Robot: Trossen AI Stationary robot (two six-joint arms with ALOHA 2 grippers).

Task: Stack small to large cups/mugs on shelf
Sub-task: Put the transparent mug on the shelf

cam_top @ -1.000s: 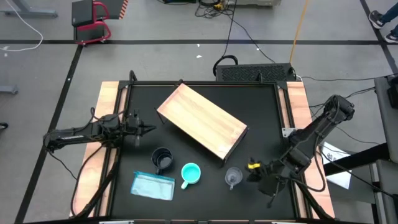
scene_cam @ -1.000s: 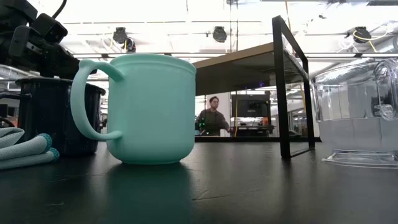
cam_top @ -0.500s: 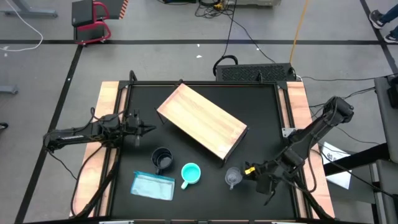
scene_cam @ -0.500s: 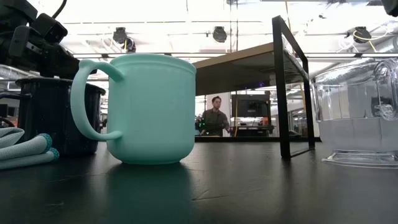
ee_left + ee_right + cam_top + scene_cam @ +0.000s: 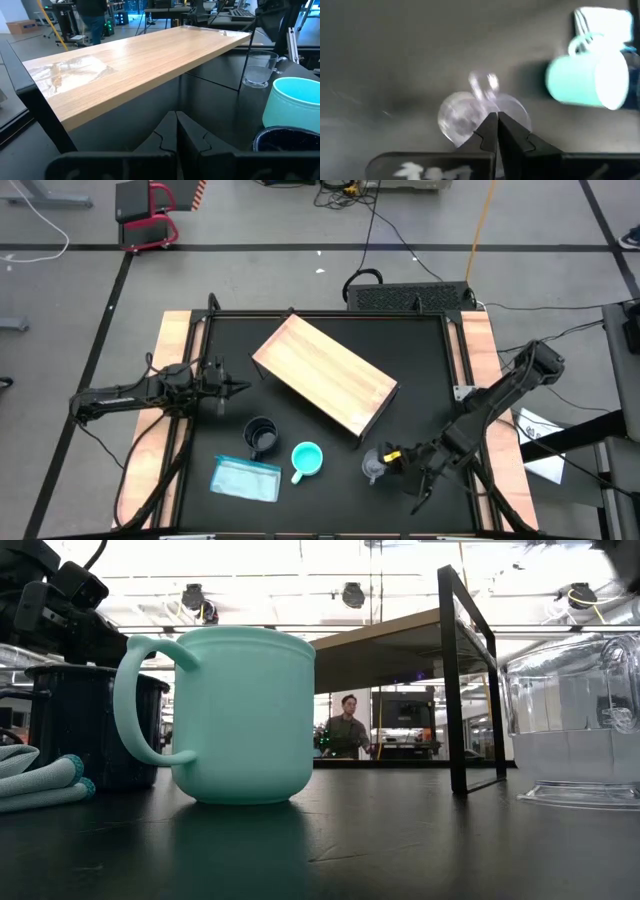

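Observation:
The small clear cup [image 5: 374, 466] stands upright on the black table near its front edge. The turquoise mug [image 5: 306, 459] stands to its left, and the dark mug [image 5: 261, 435] farther left. The light-wood shelf [image 5: 325, 373] stands slantwise at mid-table on dark legs. My right gripper [image 5: 386, 459] is shut just right of the clear cup and above it; in the right wrist view its tips [image 5: 496, 117] show over the cup [image 5: 470, 117]. My left gripper [image 5: 243, 387] is shut at the table's left side, facing the shelf [image 5: 135, 65].
A folded light-blue cloth [image 5: 246, 478] lies at the front left, beside the dark mug. Wooden strips run along the table's left and right sides [image 5: 175, 350]. The low view shows open space under the shelf top [image 5: 400, 640]. A person stands far off in the room [image 5: 345, 725].
My right gripper has moved toward the table's left and near edges, closing in on the clear cup. The cups, the shelf and my left arm have kept still.

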